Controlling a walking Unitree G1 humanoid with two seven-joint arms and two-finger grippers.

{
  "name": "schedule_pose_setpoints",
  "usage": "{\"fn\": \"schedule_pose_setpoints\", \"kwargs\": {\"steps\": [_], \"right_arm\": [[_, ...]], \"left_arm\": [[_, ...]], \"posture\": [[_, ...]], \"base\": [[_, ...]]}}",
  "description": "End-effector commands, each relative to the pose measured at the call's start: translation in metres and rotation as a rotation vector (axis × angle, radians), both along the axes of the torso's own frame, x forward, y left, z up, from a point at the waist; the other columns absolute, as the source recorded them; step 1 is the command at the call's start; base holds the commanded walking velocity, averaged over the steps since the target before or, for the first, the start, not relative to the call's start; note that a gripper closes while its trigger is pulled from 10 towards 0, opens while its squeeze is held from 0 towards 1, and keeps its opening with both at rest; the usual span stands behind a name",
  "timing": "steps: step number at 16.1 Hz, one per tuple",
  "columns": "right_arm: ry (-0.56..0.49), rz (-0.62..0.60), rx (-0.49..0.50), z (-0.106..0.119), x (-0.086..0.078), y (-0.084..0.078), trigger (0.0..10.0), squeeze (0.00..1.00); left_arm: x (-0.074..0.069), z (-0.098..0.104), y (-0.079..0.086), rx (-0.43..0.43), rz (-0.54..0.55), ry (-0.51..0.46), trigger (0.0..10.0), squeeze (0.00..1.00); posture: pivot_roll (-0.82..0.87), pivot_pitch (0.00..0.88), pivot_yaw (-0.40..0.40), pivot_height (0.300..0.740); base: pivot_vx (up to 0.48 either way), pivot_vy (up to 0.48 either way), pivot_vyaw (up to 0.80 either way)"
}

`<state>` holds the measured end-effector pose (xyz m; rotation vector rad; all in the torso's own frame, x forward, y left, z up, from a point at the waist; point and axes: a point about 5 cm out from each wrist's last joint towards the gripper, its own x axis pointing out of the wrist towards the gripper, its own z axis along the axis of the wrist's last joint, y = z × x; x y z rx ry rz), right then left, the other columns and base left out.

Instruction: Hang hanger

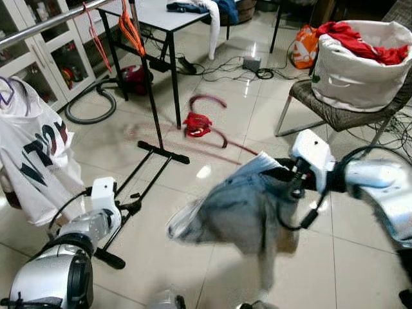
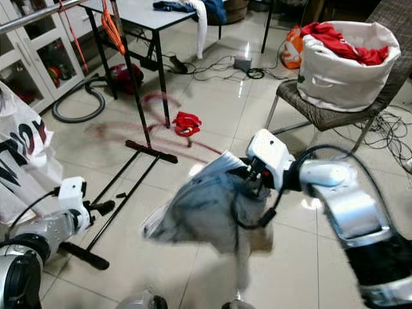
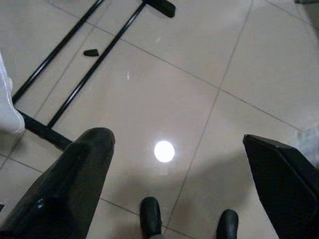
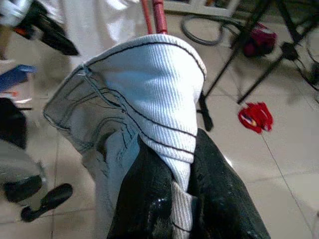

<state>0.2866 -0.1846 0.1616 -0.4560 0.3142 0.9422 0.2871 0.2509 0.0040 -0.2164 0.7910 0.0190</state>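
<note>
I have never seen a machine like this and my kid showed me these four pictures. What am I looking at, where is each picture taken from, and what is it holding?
This is a two-armed humanoid robot in a home. The two wide pictures come from cameras in its head, looking down at the tiled floor. The other two come from a camera on each wrist, looking along that arm's two black fingers.

The right gripper is shut on a pale denim garment, blurred in the head views. The left gripper is open, low over the floor.

A black clothes rack stands ahead, with orange hangers on its rail and a white shirt hanging at the left. A red cloth lies on the floor; a laundry basket sits on a chair.
</note>
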Motion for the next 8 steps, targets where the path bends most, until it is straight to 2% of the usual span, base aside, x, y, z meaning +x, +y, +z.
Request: {"fn": "schedule_pose_setpoints", "kwargs": {"steps": [1,3,6,7,8], "right_arm": [[-0.092,-0.037,0.01,0.01,0.005,-0.002,10.0,0.1],[-0.042,-0.09,0.09,-0.003,0.004,0.002,10.0,0.1],[0.065,-0.124,0.238,-0.009,0.001,0.015,10.0,0.09],[0.086,-0.171,0.287,-0.01,0.004,0.017,10.0,0.09],[0.101,-0.199,0.293,-0.015,0.005,0.018,10.0,0.08]], "left_arm": [[0.007,0.009,0.004,-0.003,0.03,-0.036,10.0,0.0],[0.009,0.01,0.002,-0.089,0.106,-0.049,10.0,0.0],[0.011,0.004,-0.021,-0.223,0.153,-0.05,10.0,0.0],[0.011,0.001,-0.028,-0.23,0.146,-0.045,10.0,0.0],[0.013,0.002,-0.032,-0.179,0.094,-0.075,10.0,0.0]], "posture": [[-0.16,0.0,0.039,0.74],[-0.15,0.006,0.043,0.74],[-0.16,0.006,0.047,0.74],[-0.16,0.006,0.047,0.74],[-0.16,0.006,0.048,0.74]], "base": [[0.0,0.0,0.0],[0.0,0.0,0.0],[0.0,0.0,0.0],[0.0,0.0,0.0],[0.0,0.0,0.0]]}}
